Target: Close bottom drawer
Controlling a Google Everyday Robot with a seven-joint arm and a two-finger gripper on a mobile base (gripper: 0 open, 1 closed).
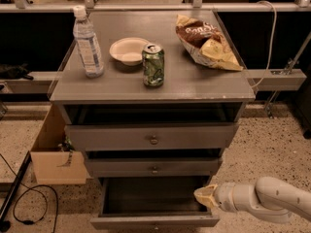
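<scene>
The bottom drawer (154,221) is pulled far out of the grey cabinet. Its slim front panel sits at the lower edge of the view and its dark box interior (150,195) is exposed. My gripper (206,196), with pale yellowish fingertips on a white arm, reaches in from the right. It hovers over the drawer's right side wall, just behind the front panel. The fingers look pressed together and hold nothing.
The top drawer (153,138) and middle drawer (154,168) stand slightly open. The cabinet top holds a water bottle (87,42), a white bowl (128,50), a green can (153,65) and a chip bag (206,42). A cardboard box (52,152) and cables (29,203) lie to the left.
</scene>
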